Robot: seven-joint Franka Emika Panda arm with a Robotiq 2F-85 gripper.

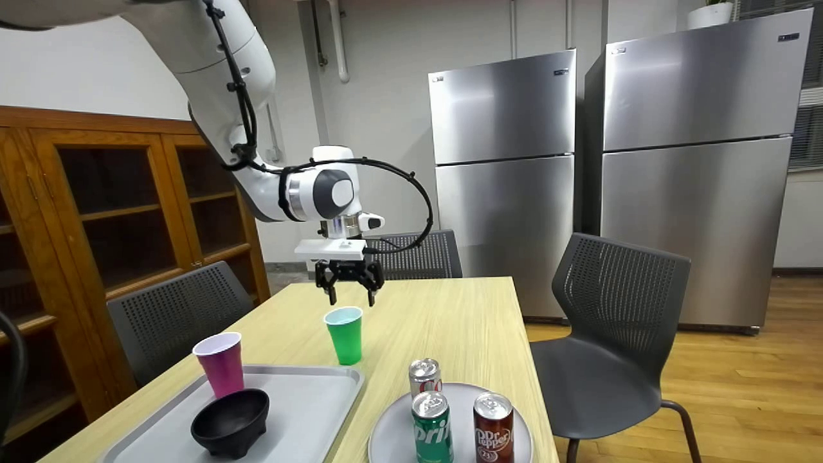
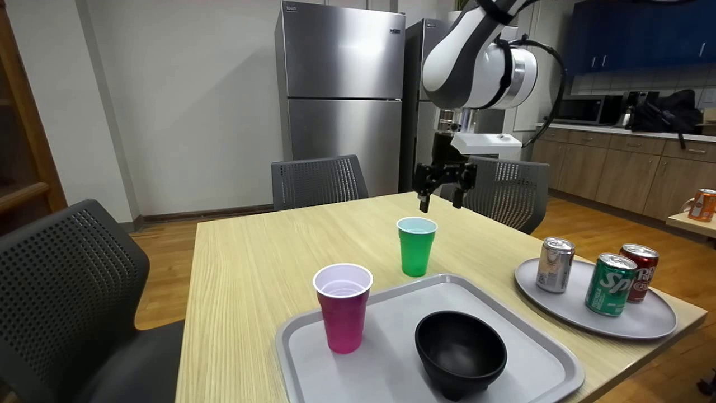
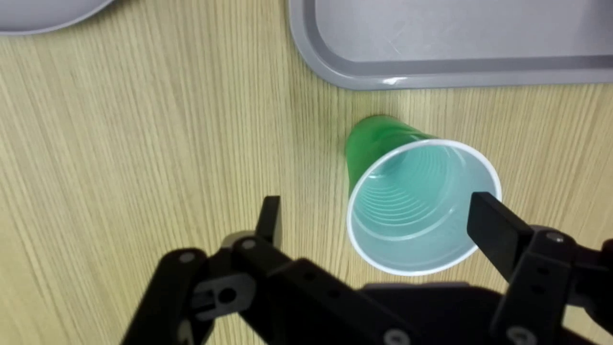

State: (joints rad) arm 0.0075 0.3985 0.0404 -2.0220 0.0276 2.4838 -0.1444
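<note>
The black two-fingered gripper (image 1: 352,299) hangs with its jaws spread wide and holds nothing. It is above the green plastic cup (image 1: 347,339), at twelve o'clock from it in an exterior view, and in both exterior views a gap shows between fingertips and rim. The cup, pale inside, stands upright on the light wood-grain table (image 1: 443,315). In the wrist view, one of the dark fingers (image 3: 498,235) overlaps the cup's rim at about three o'clock, while its partner sits clear of the rim at nine o'clock. At twelve o'clock there, a narrow strip of wood separates the cup from the flat grey rectangular tray with a raised edge (image 3: 455,38).

Read from the green cup in an exterior view, the tray lies at eight o'clock. It bears a purple plastic cup with a white interior (image 1: 222,366) and, at six o'clock from that one, a round black footed bowl (image 1: 222,424). At four o'clock from the green cup, a round grey plate (image 1: 391,431) carries three metal drink cans: a green Sprite can (image 1: 432,437), a silver can with red lettering (image 1: 425,375) at its twelve o'clock, and a dark red Dr Pepper can (image 1: 494,437) at its three o'clock. A dark grey perforated-back chair (image 1: 620,296) stands at three o'clock, beyond the table's edge.
</note>
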